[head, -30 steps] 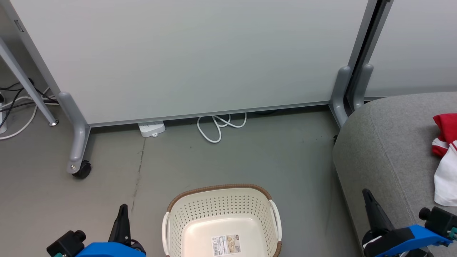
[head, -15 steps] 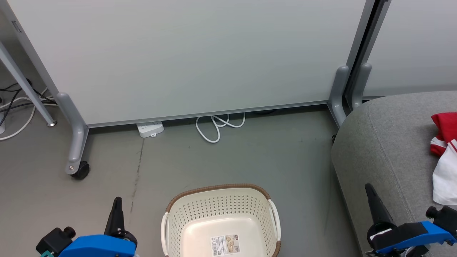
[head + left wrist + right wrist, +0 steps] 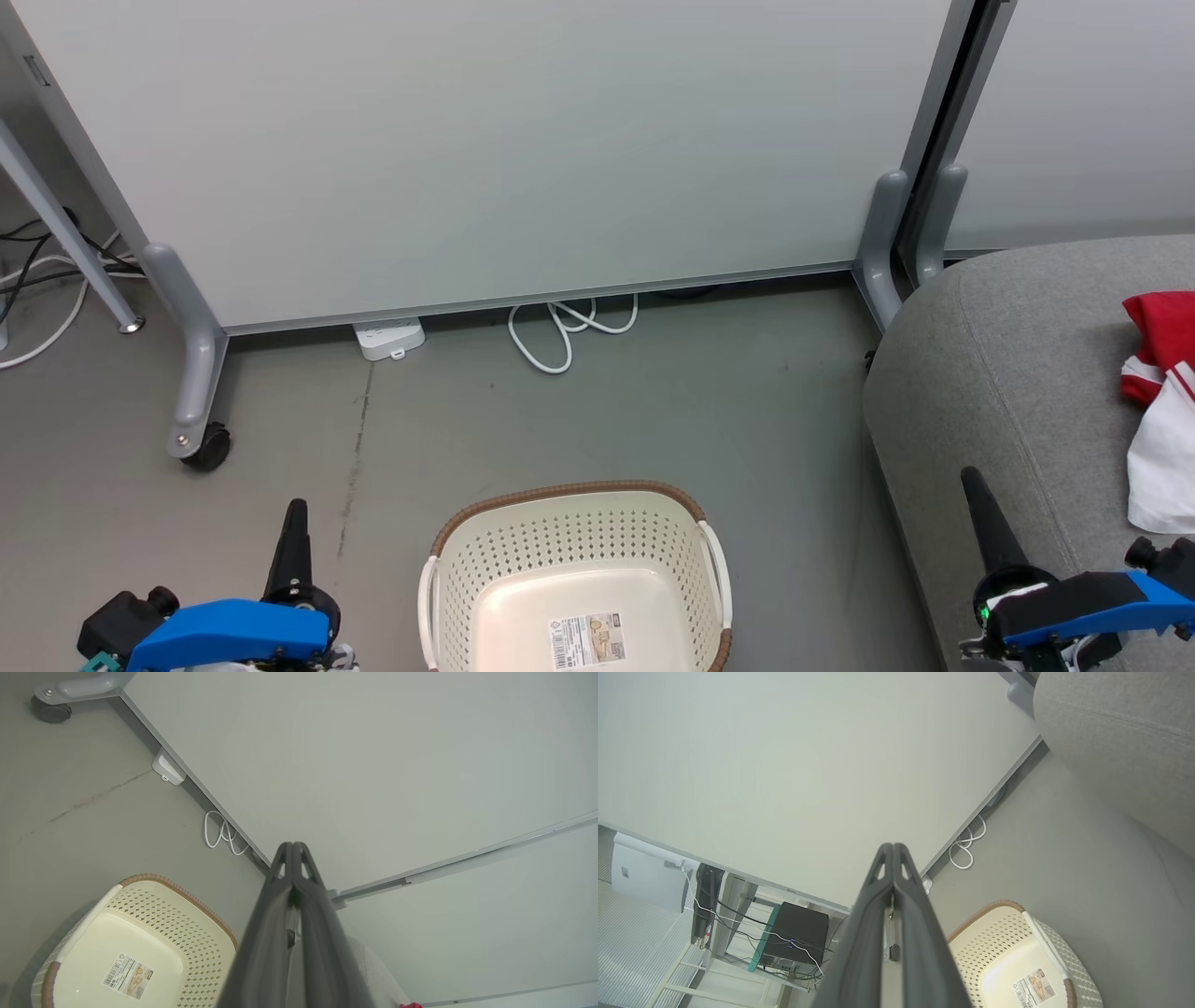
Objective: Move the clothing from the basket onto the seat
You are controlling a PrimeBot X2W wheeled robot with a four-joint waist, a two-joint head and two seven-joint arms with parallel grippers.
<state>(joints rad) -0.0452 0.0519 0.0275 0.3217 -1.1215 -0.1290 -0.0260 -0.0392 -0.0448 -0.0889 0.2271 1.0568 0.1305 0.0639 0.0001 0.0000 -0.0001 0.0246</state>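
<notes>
The cream perforated basket (image 3: 504, 551) with its brown rim stands on the floor at the bottom centre, holding nothing but a label on its base; the same basket (image 3: 196, 914) and basket (image 3: 994, 933) appear in both wrist views. Red and white clothing (image 3: 1158, 411) lies on the grey seat (image 3: 1008, 373) at the right edge. My left gripper (image 3: 297, 509) is shut, left of the basket, fingers together (image 3: 293, 847). My right gripper (image 3: 971, 478) is shut over the seat's front corner, holding nothing (image 3: 891, 847).
A white partition panel (image 3: 523, 140) on grey castor legs (image 3: 191, 392) stands behind the basket. A white power strip (image 3: 387, 338) and a looped white cable (image 3: 560, 336) lie at its foot. More cables (image 3: 37, 271) run at the far left.
Both arms have moved slightly up and outward. The head view has shifted slightly, so the scene sits a little further left. Basket and clothing stay put.
</notes>
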